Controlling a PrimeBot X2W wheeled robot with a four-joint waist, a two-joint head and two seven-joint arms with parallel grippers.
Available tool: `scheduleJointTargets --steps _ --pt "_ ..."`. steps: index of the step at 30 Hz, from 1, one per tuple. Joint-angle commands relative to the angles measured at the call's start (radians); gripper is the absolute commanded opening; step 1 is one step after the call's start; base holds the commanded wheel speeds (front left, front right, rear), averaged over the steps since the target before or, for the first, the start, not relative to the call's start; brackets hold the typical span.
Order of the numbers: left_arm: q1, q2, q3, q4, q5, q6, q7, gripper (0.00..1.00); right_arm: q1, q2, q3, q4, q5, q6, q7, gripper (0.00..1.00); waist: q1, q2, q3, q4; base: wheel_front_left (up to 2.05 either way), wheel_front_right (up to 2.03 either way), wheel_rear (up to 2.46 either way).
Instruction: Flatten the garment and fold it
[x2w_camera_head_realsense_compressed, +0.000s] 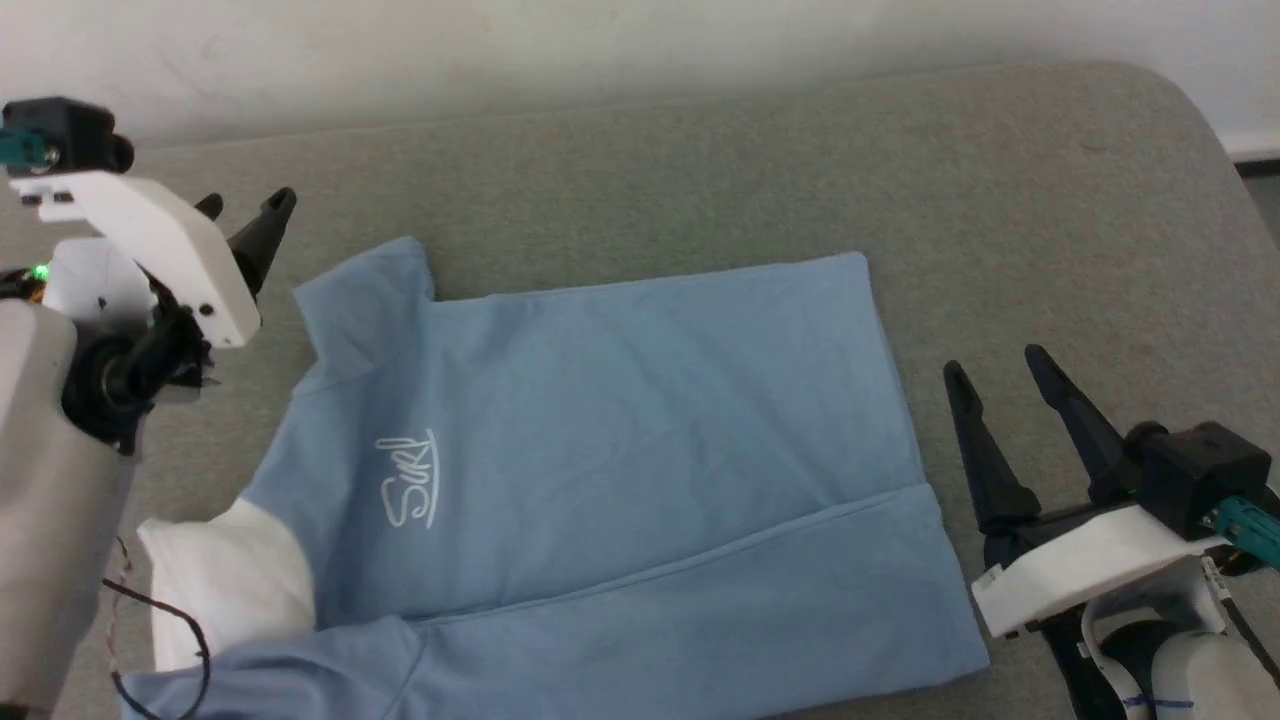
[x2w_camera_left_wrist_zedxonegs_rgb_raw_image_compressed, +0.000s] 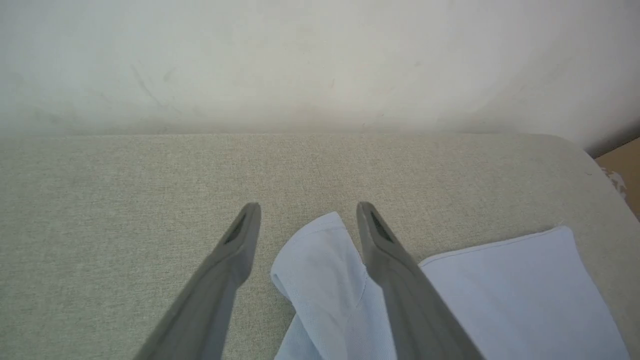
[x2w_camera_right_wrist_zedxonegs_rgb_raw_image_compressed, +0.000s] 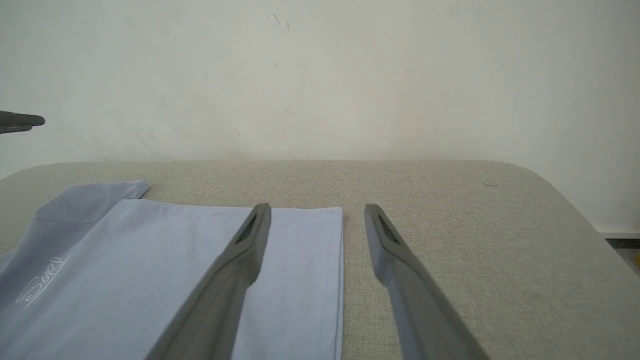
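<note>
1. Head view: the garment (x2w_camera_head_realsense_compressed: 600, 430), a light blue polo shirt, lies flat across the middle of the grey worktop (x2w_camera_head_realsense_compressed: 1050, 200). Its white collar (x2w_camera_head_realsense_compressed: 230, 580) is at the lower left of the frame and its hem faces right. A white script logo (x2w_camera_head_realsense_compressed: 405, 480) sits left of centre. 1 sleeve (x2w_camera_head_realsense_compressed: 365, 290) points to the upper left. The shirt's lower side is folded over the body as a long band (x2w_camera_head_realsense_compressed: 700, 620) along the bottom of the frame. The left pincer (x2w_camera_head_realsense_compressed: 248, 205) is at the upper left, just beside the sleeve, its 2 fingers apart and empty. The right pincer (x2w_camera_head_realsense_compressed: 992, 362) is at the lower right, just off the hem, also spread and empty.
2. Left wrist view: the left pincer (x2w_camera_left_wrist_zedxonegs_rgb_raw_image_compressed: 308, 207) stands open and holds nothing. The sleeve (x2w_camera_left_wrist_zedxonegs_rgb_raw_image_compressed: 320, 270) shows between its 2 fingers at bottom centre, and the rest of the garment (x2w_camera_left_wrist_zedxonegs_rgb_raw_image_compressed: 515, 290) lies at the lower right.
3. Right wrist view: the right pincer (x2w_camera_right_wrist_zedxonegs_rgb_raw_image_compressed: 318, 207) is open and empty. The garment (x2w_camera_right_wrist_zedxonegs_rgb_raw_image_compressed: 150, 260) lies at the lower left, its hem edge between the 2 fingers. A dark fingertip (x2w_camera_right_wrist_zedxonegs_rgb_raw_image_compressed: 20, 121) of the left pincer shows at the left edge against the pale wall (x2w_camera_right_wrist_zedxonegs_rgb_raw_image_compressed: 320, 75).
</note>
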Motion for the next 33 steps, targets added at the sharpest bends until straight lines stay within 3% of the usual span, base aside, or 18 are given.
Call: scheduleJointTargets --steps 1,7,18,20,21,27,33 --pt "-0.023 -0.002 -0.007 0.018 -0.008 -0.013 0.015 1.00 -0.014 0.004 0.002 0.001 -0.002 -0.001 -0.006 1.00 -0.0004 0.0000 0.072 -0.073 0.00 0.00 0.00" --pt "-0.131 0.001 -0.078 0.171 -0.001 -0.079 0.168 1.00 -0.038 0.006 0.022 0.016 0.010 -0.001 -0.014 1.00 -0.0004 0.0000 0.124 -0.118 0.00 0.00 0.00" --pt "-0.166 0.006 -0.210 0.329 0.036 -0.110 0.428 1.00 -0.055 0.007 0.025 0.064 0.055 -0.001 -0.030 1.00 -0.0004 0.0000 0.163 -0.146 0.00 0.00 0.00" --pt "-0.159 0.001 -0.219 0.340 0.030 -0.113 0.452 0.14 -0.063 0.007 0.024 0.070 0.060 -0.001 -0.028 1.00 -0.0004 0.0000 0.164 -0.146 0.00 0.00 0.00" --pt "-0.157 -0.001 -0.222 0.344 0.027 -0.115 0.461 0.00 -0.069 0.007 0.026 0.075 0.068 -0.001 -0.024 1.00 -0.0004 0.0000 0.165 -0.146 0.00 0.00 0.00" --pt "-0.170 -0.002 -0.223 0.349 0.036 -0.118 0.424 0.00 -0.174 0.003 0.041 0.131 0.089 -0.001 0.029 1.00 -0.0004 0.0000 0.161 -0.136 0.00 0.00 0.00" --pt "-0.212 -0.014 -0.201 0.345 0.032 -0.118 0.362 0.00 -0.381 -0.042 0.081 0.335 0.182 -0.001 0.184 1.00 -0.0004 0.0000 0.153 -0.096 0.00 0.00 0.00"
